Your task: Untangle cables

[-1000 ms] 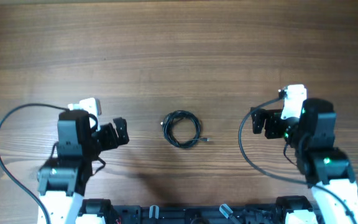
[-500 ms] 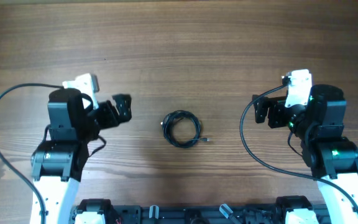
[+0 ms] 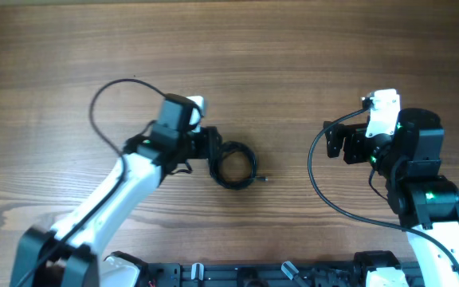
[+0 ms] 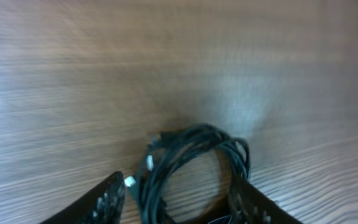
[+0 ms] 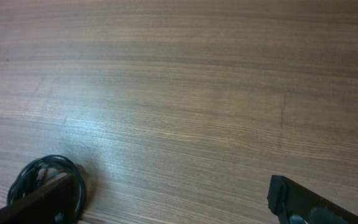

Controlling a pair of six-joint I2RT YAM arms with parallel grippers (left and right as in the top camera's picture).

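Note:
The cables (image 3: 236, 165) are thin black cords wound into one small coil on the wooden table, with a small plug end sticking out at the coil's right. My left gripper (image 3: 216, 149) is open at the coil's left side. In the left wrist view the coil (image 4: 194, 163) lies between my two open fingers (image 4: 178, 198), with a silver-tipped plug near the left finger. My right gripper (image 3: 332, 150) is open and empty, well to the right of the coil. The right wrist view shows the coil (image 5: 45, 177) at the lower left, partly behind my finger.
The thick black arm cables loop above the table: one behind my left arm (image 3: 102, 104), one beside my right arm (image 3: 317, 187). The robot base rail (image 3: 245, 275) runs along the front edge.
My left arm has swung right and forward from the left side, bringing its open gripper up to the coil. The right arm has barely moved. The coil lies where it was.

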